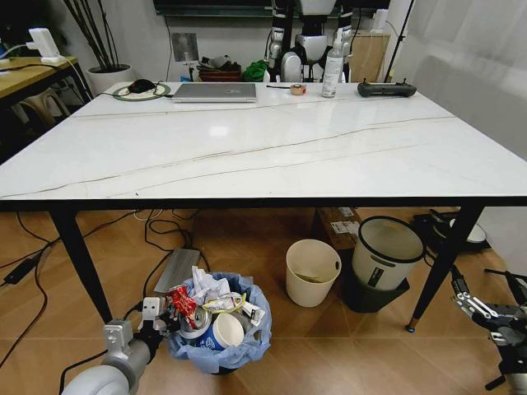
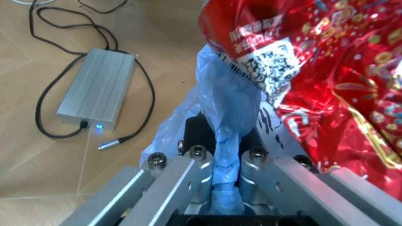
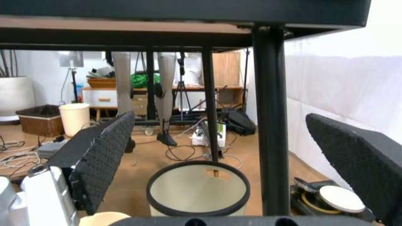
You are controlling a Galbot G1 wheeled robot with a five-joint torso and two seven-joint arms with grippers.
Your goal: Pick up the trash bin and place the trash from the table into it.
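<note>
Left gripper [image 2: 225, 165] clamping trash bin [image 1: 221, 337]

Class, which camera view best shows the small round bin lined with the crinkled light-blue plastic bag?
The head view: it shows the whole bin on the floor, full of litter, with the left gripper at its rim. The left wrist view shows just a pinched fold of its bag. The right wrist view faces other bins.

Left pincer [image 1: 156, 317] low, clamped; right pincer [image 1: 486, 313] low, agape.

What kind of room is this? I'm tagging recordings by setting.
Probably a robotics lab or office: a laptop on the marble-look table, another robot parked behind it, cables across the wooden floor.
</note>
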